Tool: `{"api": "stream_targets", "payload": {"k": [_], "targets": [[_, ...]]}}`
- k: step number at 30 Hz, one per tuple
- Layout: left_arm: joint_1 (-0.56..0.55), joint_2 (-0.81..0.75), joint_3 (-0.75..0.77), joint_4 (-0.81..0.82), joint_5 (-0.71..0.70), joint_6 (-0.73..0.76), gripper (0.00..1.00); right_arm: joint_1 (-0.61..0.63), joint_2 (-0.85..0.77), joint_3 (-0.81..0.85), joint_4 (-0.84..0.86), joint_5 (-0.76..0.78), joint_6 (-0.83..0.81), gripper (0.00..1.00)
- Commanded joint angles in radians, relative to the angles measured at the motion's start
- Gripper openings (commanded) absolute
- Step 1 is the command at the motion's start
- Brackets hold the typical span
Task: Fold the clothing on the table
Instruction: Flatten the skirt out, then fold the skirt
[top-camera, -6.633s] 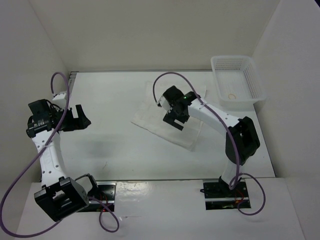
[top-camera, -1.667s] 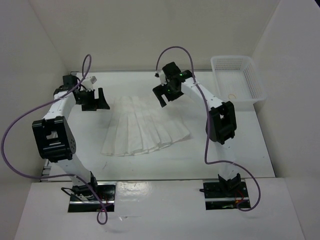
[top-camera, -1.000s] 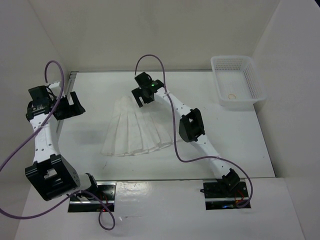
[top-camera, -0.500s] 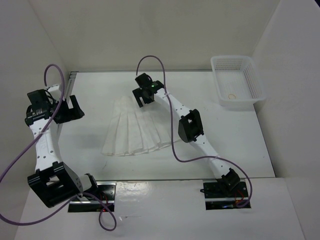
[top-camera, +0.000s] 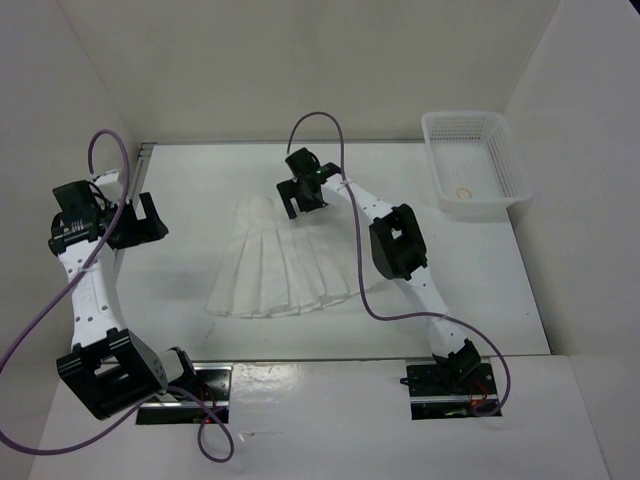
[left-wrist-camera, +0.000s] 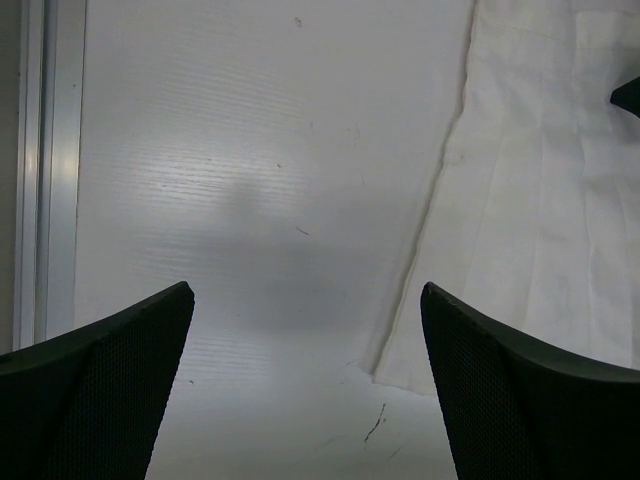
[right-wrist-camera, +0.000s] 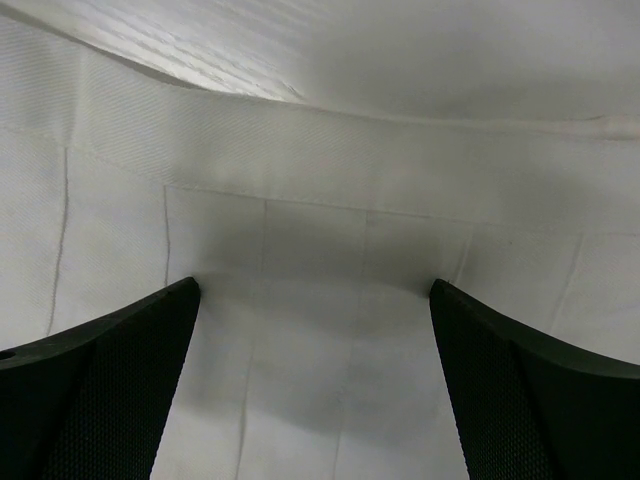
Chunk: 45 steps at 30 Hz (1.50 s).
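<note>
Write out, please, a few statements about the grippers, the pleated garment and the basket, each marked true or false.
1. The clothing lies spread out flat on the table. True.
2. The right gripper is shut on the clothing. False: its jaws stand open over the clothing's narrow end.
3. The left gripper is open, off to the side of the clothing, with bare table between its fingers. True.
4. The basket stands at the table's near left corner. False: it stands at the far right corner, apart from the clothing.
</note>
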Motion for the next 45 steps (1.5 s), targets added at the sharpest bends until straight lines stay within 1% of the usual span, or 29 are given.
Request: {"api": "stream_targets", "payload": {"k": [1,2,8,11,13,14,15,17,18,19,21,22,23,24,25,26,27,29,30,32,33,36,37,38,41,45], "targets": [[0.006,-0.025,-0.006,-0.007,0.014,0.016,1.0,-0.022,-0.053,-0.166,-0.041,0.032,-0.014,1.0],[0.006,-0.025,-0.006,-0.007,0.023,0.016,1.0,-0.022,-0.07,-0.229,-0.027,0.047,-0.014,1.0],[0.006,-0.025,-0.006,-0.016,0.055,0.025,1.0,-0.022,-0.203,-0.435,0.044,0.075,-0.014,1.0],[0.006,-0.025,-0.016,-0.016,0.055,0.037,1.0,-0.022,-0.275,-0.51,0.056,0.075,-0.023,1.0],[-0.007,-0.036,-0.032,-0.016,0.08,0.068,1.0,-0.022,-0.323,-0.53,0.065,0.051,-0.023,1.0],[-0.023,-0.036,-0.044,-0.016,0.08,0.068,1.0,-0.022,-0.352,-0.542,0.077,0.036,-0.05,1.0],[-0.05,-0.036,-0.044,-0.016,0.089,0.077,1.0,-0.022,-0.422,-0.542,0.078,0.016,-0.061,1.0],[-0.079,-0.004,-0.044,-0.005,0.103,0.089,1.0,-0.022,-0.499,-0.542,0.091,-0.04,-0.09,1.0],[-0.108,0.04,-0.027,-0.005,0.114,0.089,1.0,-0.022,-0.565,-0.542,0.104,-0.056,-0.104,1.0],[-0.122,0.07,-0.016,0.007,0.123,0.089,1.0,-0.022,-0.591,-0.529,0.104,-0.057,-0.115,1.0],[-0.156,0.137,0.029,0.016,0.184,0.089,1.0,-0.032,-0.642,-0.516,0.113,-0.057,-0.155,1.0],[-0.167,0.212,0.049,0.028,0.212,0.08,1.0,-0.051,-0.654,-0.527,0.113,-0.046,-0.17,1.0],[-0.176,0.252,0.071,0.029,0.279,0.08,1.0,-0.065,-0.668,-0.542,0.113,-0.046,-0.182,1.0],[-0.176,0.29,0.117,0.029,0.307,0.094,0.98,-0.08,-0.68,-0.558,0.113,-0.046,-0.205,1.0],[-0.202,0.364,0.14,0.038,0.331,0.094,0.97,-0.121,-0.703,-0.596,0.113,-0.063,-0.216,1.0],[-0.211,0.401,0.166,0.038,0.353,0.103,0.95,-0.144,-0.715,-0.619,0.113,-0.108,-0.227,1.0],[-0.222,0.469,0.189,0.038,0.383,0.103,0.93,-0.169,-0.731,-0.643,0.113,-0.13,-0.241,0.98],[-0.253,0.543,0.276,0.038,0.419,0.103,0.9,-0.246,-0.769,-0.714,0.122,-0.205,-0.267,0.95],[-0.262,0.615,0.305,0.038,0.46,0.103,0.84,-0.269,-0.778,-0.729,0.122,-0.222,-0.276,0.95],[-0.305,0.686,0.393,0.029,0.485,0.103,0.77,-0.327,-0.788,-0.748,0.084,-0.261,-0.311,0.94],[-0.323,0.747,0.421,0.029,0.485,0.103,0.75,-0.341,-0.788,-0.76,0.084,-0.271,-0.311,0.9],[-0.391,0.843,0.5,0.029,0.494,0.112,0.64,-0.371,-0.811,-0.803,0.059,-0.308,-0.359,0.85],[-0.408,0.861,0.517,0.029,0.473,0.112,0.6,-0.372,-0.827,-0.828,0.059,-0.308,-0.359,0.85],[-0.435,0.88,0.534,0.029,0.473,0.112,0.58,-0.372,-0.844,-0.838,0.059,-0.308,-0.373,0.85],[-0.471,0.947,0.589,0.029,0.463,0.103,0.56,-0.372,-0.854,-0.851,0.049,-0.282,-0.383,0.85],[-0.492,1.001,0.599,0.051,0.43,0.094,0.55,-0.372,-0.874,-0.851,0.039,-0.27,-0.393,0.85]]}}
